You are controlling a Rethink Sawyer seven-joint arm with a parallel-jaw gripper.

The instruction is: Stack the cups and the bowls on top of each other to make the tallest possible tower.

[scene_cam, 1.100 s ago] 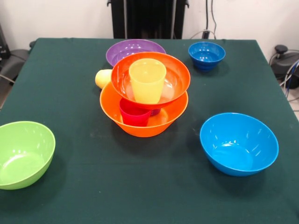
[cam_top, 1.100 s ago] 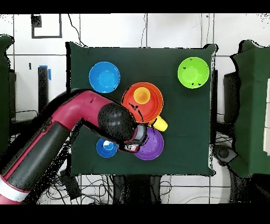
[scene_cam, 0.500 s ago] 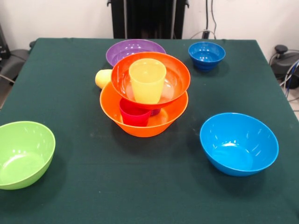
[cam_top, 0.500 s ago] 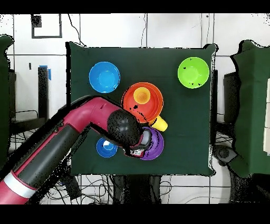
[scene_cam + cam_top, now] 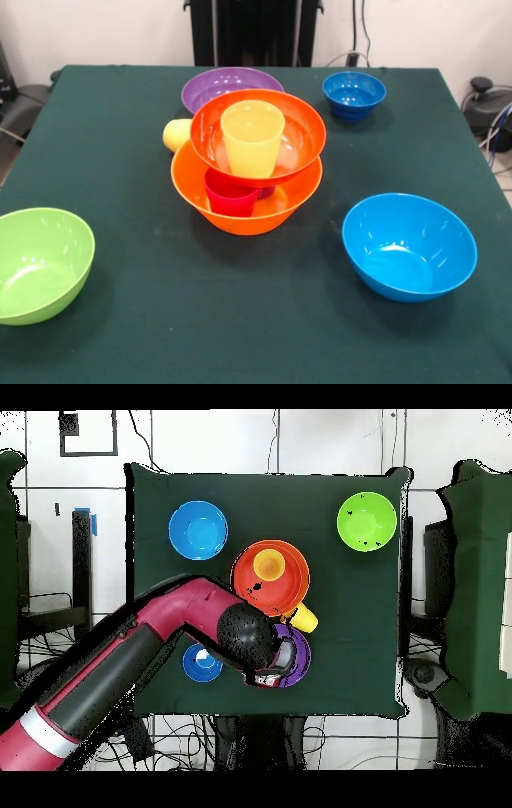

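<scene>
The arm [image 5: 130,652] is showing glossy crimson shells, dark grey link sections, a pale band and a rounded black joint housing [image 5: 246,635].

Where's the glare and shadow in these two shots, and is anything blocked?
Front view: white glare spots inside the light blue bowl and the lime green bowl, soft shadows on the tablecloth beside each. Overhead view: little glare; the arm covers most of the purple bowl.
</scene>
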